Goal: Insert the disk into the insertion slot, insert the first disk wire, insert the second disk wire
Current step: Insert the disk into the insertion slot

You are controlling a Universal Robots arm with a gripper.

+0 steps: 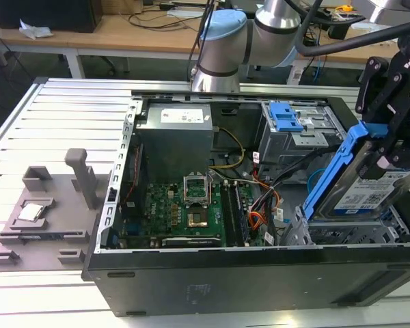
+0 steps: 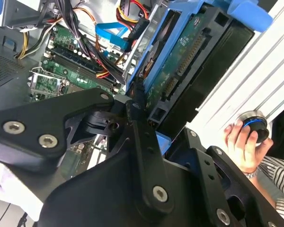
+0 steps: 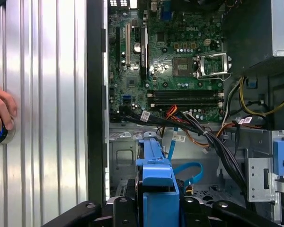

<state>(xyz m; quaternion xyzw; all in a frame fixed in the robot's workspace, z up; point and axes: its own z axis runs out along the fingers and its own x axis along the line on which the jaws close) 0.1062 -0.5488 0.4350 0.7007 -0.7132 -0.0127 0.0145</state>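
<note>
My gripper (image 1: 387,147) is clamped on the raised end of the 1 disk (image 1: 364,193), gripping its blue carrier. The edge of the exterior view cuts off part of my wrist. The disk hangs tilted, its lower end down at the mouth of the insertion slot (image 1: 342,236), the perforated grey cage at the near corner of the computer case (image 1: 212,277) on the exterior view's right. Whether the disk touches the cage yet I cannot tell, because its lower edge is hidden behind the cage wall. In the first wrist view I see the carrier (image 3: 156,177) end-on between my fingers, so the label is out of sight. In the second wrist view my own black linkage covers much of the disk's underside (image 2: 180,71).

I count 2 drive cages: the slot under the disk and 1 taller cage with a blue latch (image 1: 285,116) behind it. There is 1 motherboard (image 1: 191,205) and 1 grey power supply (image 1: 174,137). 1 loose blue flat cable (image 3: 188,169) lies by the cage, beside a bundle of black wires (image 3: 213,142) too tangled to count. 1 person's hand (image 2: 242,142) rests on a round knob (image 2: 254,125) on the ribbed metal table (image 1: 61,123), beside the case. 1 grey fixture (image 1: 48,205) sits apart on the exterior view's left.
</note>
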